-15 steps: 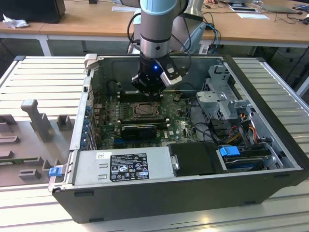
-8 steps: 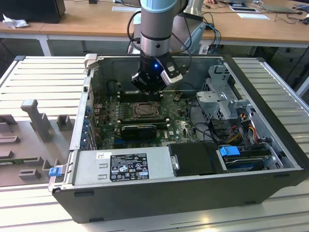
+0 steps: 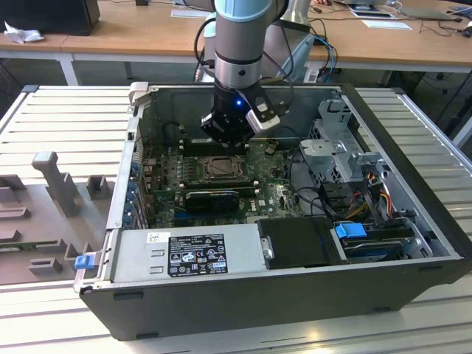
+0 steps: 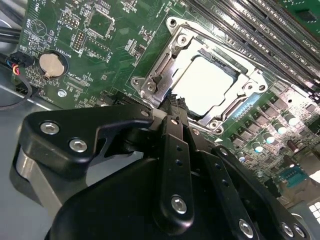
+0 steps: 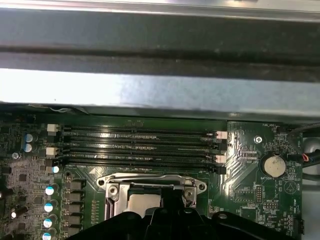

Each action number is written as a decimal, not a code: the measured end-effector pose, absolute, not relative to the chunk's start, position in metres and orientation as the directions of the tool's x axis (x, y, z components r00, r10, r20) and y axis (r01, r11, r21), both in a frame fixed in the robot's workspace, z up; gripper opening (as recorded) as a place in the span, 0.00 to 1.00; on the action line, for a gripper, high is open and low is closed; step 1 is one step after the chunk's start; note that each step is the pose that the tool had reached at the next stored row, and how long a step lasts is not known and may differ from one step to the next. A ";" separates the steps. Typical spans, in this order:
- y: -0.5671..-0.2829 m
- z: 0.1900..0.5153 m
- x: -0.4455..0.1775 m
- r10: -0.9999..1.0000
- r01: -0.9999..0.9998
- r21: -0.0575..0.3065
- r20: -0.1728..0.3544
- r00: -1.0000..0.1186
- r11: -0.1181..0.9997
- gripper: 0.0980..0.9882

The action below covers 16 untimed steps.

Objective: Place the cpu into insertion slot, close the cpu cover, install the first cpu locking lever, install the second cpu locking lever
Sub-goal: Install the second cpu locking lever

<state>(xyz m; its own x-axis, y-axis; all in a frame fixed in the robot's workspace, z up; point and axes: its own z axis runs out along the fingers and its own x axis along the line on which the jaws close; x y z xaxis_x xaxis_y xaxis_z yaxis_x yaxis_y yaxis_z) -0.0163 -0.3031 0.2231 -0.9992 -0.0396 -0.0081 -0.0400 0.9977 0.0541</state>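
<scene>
Open dark-grey desktop computer case (image 3: 413, 243) lying on its side on a pale slatted metal table (image 3: 66, 118). Green motherboard (image 3: 166, 166) exposed on the case floor.

Grey-and-silver robot arm (image 3: 240, 37) comes down into the case from the far side. Its black gripper (image 3: 227, 140) hangs over the board, just on the far side of the socket in the exterior view.

Small flat square cpu with a pale silver-grey metal top (image 4: 205, 82) sits inside the insertion slot, a square dark socket with a black and metal rim (image 4: 252, 102). The chip looks level within the socket. In the first wrist view the cpu (image 5: 144, 201) shows partly, behind the gripper body.

Thin silver-grey metal cpu cover frame (image 4: 162, 65) lies down around the chip, its square window leaving the chip top bare. In the exterior view the socket (image 3: 221, 168) sits mid-board, left of the drive cage.

Jaws: black fingers (image 4: 175, 125) appear drawn together, tip close to the near edge of the cover; nothing visibly gripped. Contact with the frame cannot be judged.

Long black memory slots (image 5: 140, 145) run beside the socket on its far side. Round silver coin battery (image 4: 49, 63) sits on the board well apart from the socket.
</scene>
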 end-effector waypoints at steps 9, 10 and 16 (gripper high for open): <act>-0.307 0.223 -0.016 -0.040 -0.040 0.054 -0.008 -0.999 0.998 0.01; -0.307 0.223 -0.016 -0.040 -0.040 0.054 -0.008 -0.999 0.998 0.01; -0.309 0.223 -0.016 -0.040 -0.040 0.054 -0.008 -0.999 0.998 0.01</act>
<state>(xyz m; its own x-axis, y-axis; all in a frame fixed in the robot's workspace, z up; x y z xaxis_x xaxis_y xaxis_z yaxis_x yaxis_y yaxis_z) -0.0163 -0.3089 0.2232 -0.9992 -0.0398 -0.0081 -0.0402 0.9977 0.0540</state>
